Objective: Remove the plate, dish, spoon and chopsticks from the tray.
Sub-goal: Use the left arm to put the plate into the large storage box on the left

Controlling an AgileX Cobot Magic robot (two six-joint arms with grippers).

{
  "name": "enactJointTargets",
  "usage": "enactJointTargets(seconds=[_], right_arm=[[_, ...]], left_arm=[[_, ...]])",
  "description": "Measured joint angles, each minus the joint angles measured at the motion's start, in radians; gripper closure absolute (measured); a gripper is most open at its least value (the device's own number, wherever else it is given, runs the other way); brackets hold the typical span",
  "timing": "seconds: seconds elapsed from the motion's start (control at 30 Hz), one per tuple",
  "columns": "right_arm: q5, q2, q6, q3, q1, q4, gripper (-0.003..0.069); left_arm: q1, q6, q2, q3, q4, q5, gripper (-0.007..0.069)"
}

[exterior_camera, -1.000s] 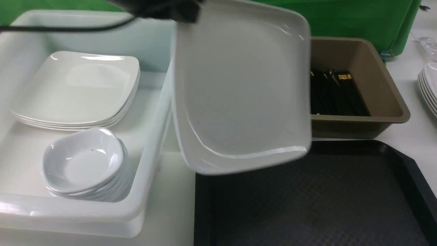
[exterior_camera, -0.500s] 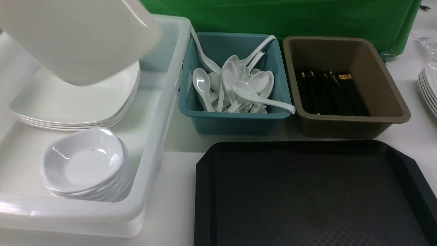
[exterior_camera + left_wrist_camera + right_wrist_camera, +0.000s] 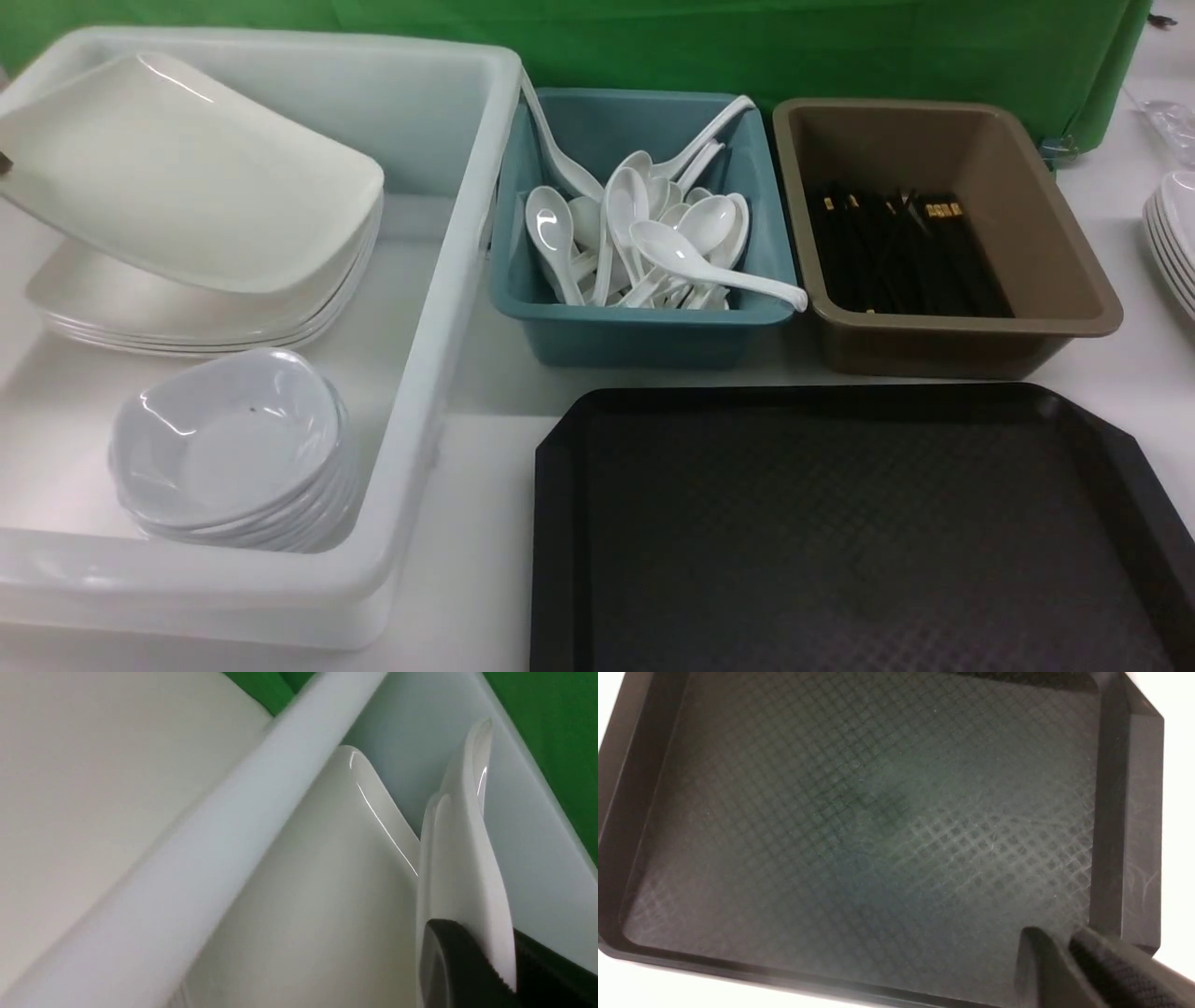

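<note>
Apparently unlabelled white plate (image 3: pixel 196 177), left gripper (image 3: pixel 481 961) pinching its edge

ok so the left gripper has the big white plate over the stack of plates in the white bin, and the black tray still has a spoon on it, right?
No spoon is on the black tray; the front view shows its visible surface bare. The rest holds: the left gripper has the big white plate over the stack of plates in the white bin.
</note>
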Motion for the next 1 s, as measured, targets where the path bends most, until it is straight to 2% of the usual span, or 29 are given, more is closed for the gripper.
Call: enactJointTargets(seconds=[0.27, 0.47, 0.63, 0.77, 1.0], right_arm=[[-0.007, 0.000, 0.015, 0.000, 0.000, 0.000, 0.0536], [-0.019, 0.000, 0.050, 0.000, 0.000, 0.000, 0.0536], [-0.014, 0.000, 0.089, 0.000, 0.000, 0.001, 0.0536], [0.008, 0.000, 0.091, 0.000, 0.000, 0.002, 0.0536], [0.019, 0.000, 0.093, 0.000, 0.000, 0.002, 0.0536]], left_arm=[[-0.001, 0.006, 0.034, -0.007, -0.011, -0.019, 0.0570], [-0.002, -0.014, 0.079, -0.005, 0.031, 0.031, 0.0382], [0.009, -0.071, 0.047, -0.003, 0.163, 0.057, 0.0156], [0.041, -0.102, -0.011, -0.003, 0.199, 0.092, 0.0076], [0.069, -0.103, -0.090, -0.003, 0.207, 0.123, 0.0059]])
